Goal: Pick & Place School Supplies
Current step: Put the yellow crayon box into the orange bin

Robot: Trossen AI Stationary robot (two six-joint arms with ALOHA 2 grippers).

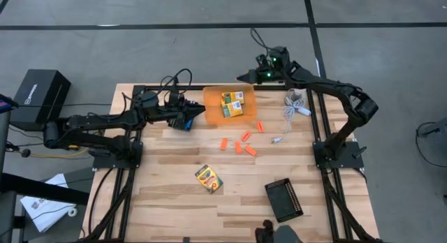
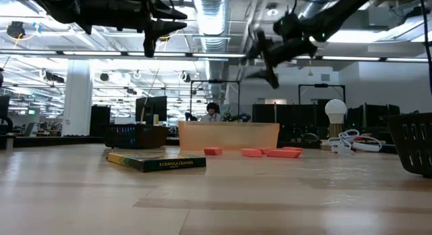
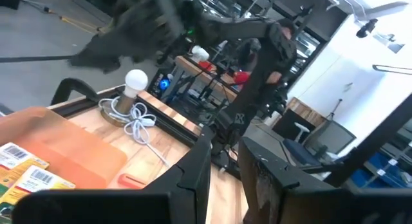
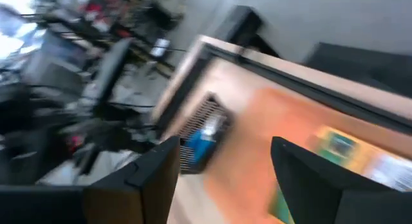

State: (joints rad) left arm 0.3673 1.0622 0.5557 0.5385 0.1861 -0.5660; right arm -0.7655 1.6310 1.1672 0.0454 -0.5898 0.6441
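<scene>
Plenty of bare wood across the near half of the table (image 1: 174, 201) — only one crayon box (image 1: 208, 178) lying flat near the middle and a black ridged tray (image 1: 284, 200) toward the near right corner. Along the far edge, an orange bin (image 1: 213, 112) with two more crayon boxes (image 1: 232, 103) inside, one behind the other. Just in front of the bin's right corner, several orange sticks (image 1: 242, 142) scattered on the wood, some close together, one (image 1: 260, 126) a little apart. Right of those, a white cable with bulb (image 1: 292, 107) near the right rail.

Left gripper (image 1: 190, 117) raised above the table just left of the bin, fingers (image 3: 193, 176) apart with nothing between them. Right gripper (image 1: 244, 77) up beyond the far edge, behind the bin, fingers (image 4: 151, 176) spread wide and empty. Something blue (image 4: 205, 141) on a dark ridged tray in the right wrist view — too blurred to name.
</scene>
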